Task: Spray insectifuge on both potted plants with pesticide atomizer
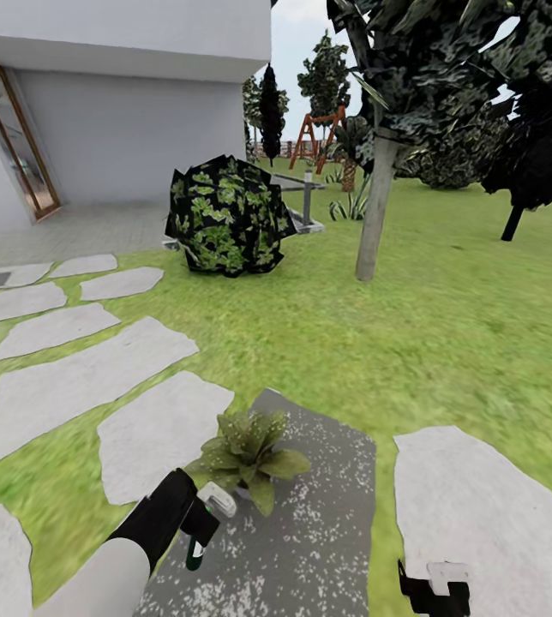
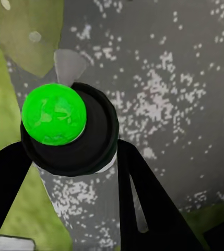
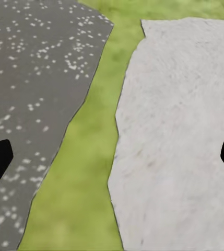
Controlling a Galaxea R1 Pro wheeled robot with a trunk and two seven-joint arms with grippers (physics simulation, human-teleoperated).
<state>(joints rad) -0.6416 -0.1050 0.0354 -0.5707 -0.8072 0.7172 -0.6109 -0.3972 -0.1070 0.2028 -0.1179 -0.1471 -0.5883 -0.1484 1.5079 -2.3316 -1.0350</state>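
One potted plant (image 1: pixel 248 454), a low rosette of speckled green leaves, stands on a dark speckled slab (image 1: pixel 319 523) in the lawn. Just in front of it, to its left, my left gripper (image 1: pixel 194 524) is shut on the pesticide atomizer (image 1: pixel 213 501), whose white nozzle head is nearest the leaves. In the left wrist view the atomizer (image 2: pixel 65 128) shows a round dark end with a bright green mark, clamped between the black fingers (image 2: pixel 143 198) of my left gripper (image 2: pixel 72 150). My right gripper (image 1: pixel 435 591) hangs open and empty over grass and pale stone, fingertips far apart in the right wrist view (image 3: pixel 114 157).
Pale stepping stones (image 1: pixel 79 381) run off to the left, and a large one (image 1: pixel 482 514) lies at the right. A big dark-leaved shrub (image 1: pixel 227 214), a grey bollard lamp (image 1: pixel 308 197) and a tree trunk (image 1: pixel 375 210) stand ahead. The house wall (image 1: pixel 122 128) is ahead to the left.
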